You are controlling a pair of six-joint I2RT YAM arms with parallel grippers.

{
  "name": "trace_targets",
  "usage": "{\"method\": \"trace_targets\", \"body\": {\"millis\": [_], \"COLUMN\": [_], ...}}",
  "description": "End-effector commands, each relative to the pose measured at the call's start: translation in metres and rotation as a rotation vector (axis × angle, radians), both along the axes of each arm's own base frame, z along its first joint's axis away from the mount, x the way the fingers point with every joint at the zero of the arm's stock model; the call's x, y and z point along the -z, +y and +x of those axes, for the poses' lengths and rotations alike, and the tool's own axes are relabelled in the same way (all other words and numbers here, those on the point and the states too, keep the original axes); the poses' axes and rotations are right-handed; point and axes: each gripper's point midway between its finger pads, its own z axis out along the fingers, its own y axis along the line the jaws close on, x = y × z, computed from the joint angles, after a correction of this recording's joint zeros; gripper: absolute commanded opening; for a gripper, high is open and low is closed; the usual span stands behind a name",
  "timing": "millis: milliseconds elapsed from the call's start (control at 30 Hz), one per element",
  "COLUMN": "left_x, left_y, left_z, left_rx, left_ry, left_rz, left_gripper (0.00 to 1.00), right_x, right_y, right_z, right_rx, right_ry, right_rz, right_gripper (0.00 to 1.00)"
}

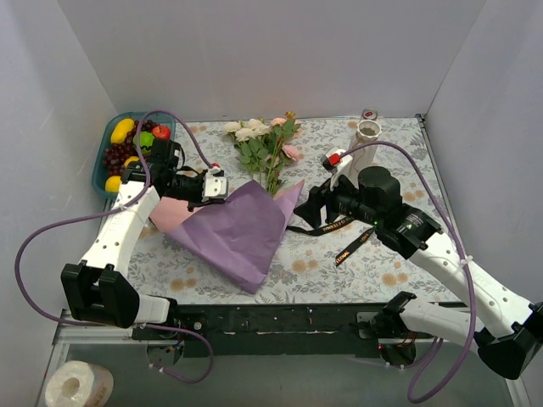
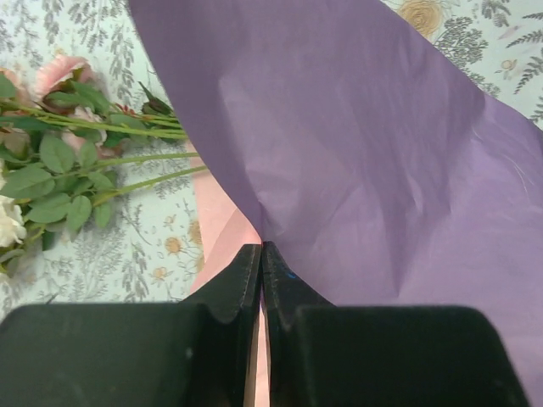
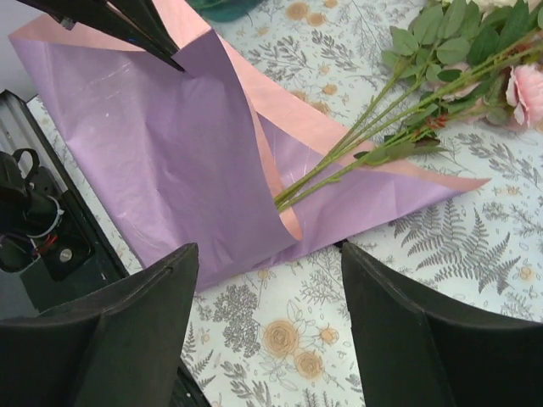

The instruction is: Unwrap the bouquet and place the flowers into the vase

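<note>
Starting with the floral tablecloth (image 1: 382, 271), covering the whole work area. Across its middle, the purple wrapping paper (image 1: 237, 233), still folded over the stem ends with the pink underside showing along one edge (cone only partly undone, by the look of it). Clamped at its far-left corner by the left gripper (image 1: 216, 188), clenched tight on the sheet and lifting that corner, probably to peel the wrap clear of the stems. Next down, the flowers (image 1: 267, 144): heads and leaves lying on the cloth toward the back, well apart from the vase, stem ends resting on the paper's far corner with the tips tucked under a fold. Off to the left, a blue fruit tray (image 1: 106, 157), out of the way. At the back right, the cream vase (image 1: 366, 136), upright, not a stem in it yet. Nearer, the black gold-lettered ribbon (image 1: 327, 227), loose on the cloth beside the paper. Just over it, the right gripper (image 1: 310, 203), fingers spread wide and gripping nothing, hovering near the paper's right corner, well placed for going after the stems next
</note>
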Motion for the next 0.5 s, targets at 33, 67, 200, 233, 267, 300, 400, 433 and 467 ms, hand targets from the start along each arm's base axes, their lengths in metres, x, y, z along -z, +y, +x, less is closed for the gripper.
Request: {"method": "trace_targets", "body": {"millis": [33, 67, 200, 233, 267, 300, 400, 433, 467], "left_x": [-0.022, -0.021, -0.018, -0.017, -0.016, -0.015, -0.012, -0.013, -0.013], "left_y": [-0.006, -0.007, -0.007, -0.006, -0.006, -0.005, -0.005, -0.005, -0.005], "left_z": [0.015, 0.013, 0.012, 0.012, 0.011, 0.011, 0.010, 0.010, 0.010], "left_rx": [0.046, 0.052, 0.050, 0.053, 0.054, 0.052, 0.054, 0.053, 0.054], "left_ry": [-0.112, -0.109, -0.111, -0.113, -0.107, -0.103, -0.093, -0.096, -0.098], "left_rz": [-0.025, -0.026, -0.028, -0.025, -0.022, -0.019, -0.016, -0.016, -0.017], "left_gripper": [0.00, 0.00, 0.00, 0.00, 0.00, 0.00, 0.00, 0.00, 0.00], "right_x": [-0.047, -0.046, -0.055, -0.053, -0.046, -0.042, -0.037, -0.036, -0.035], "right_y": [0.020, 0.025, 0.042, 0.047, 0.053, 0.055, 0.062, 0.066, 0.073], "right_z": [0.007, 0.008, 0.008, 0.004, 0.008, 0.011, 0.024, 0.020, 0.023], "right_rx": [-0.105, -0.127, -0.258, -0.304, -0.326, -0.334, -0.334, -0.385, -0.412], "right_ry": [-0.134, -0.133, -0.152, -0.149, -0.156, -0.162, -0.196, -0.208, -0.215], "right_rz": [0.118, 0.126, 0.153, 0.152, 0.132, 0.123, 0.103, 0.104, 0.112], "right_gripper": [0.81, 0.82, 0.84, 0.84, 0.83, 0.83, 0.82, 0.82, 0.81]}}
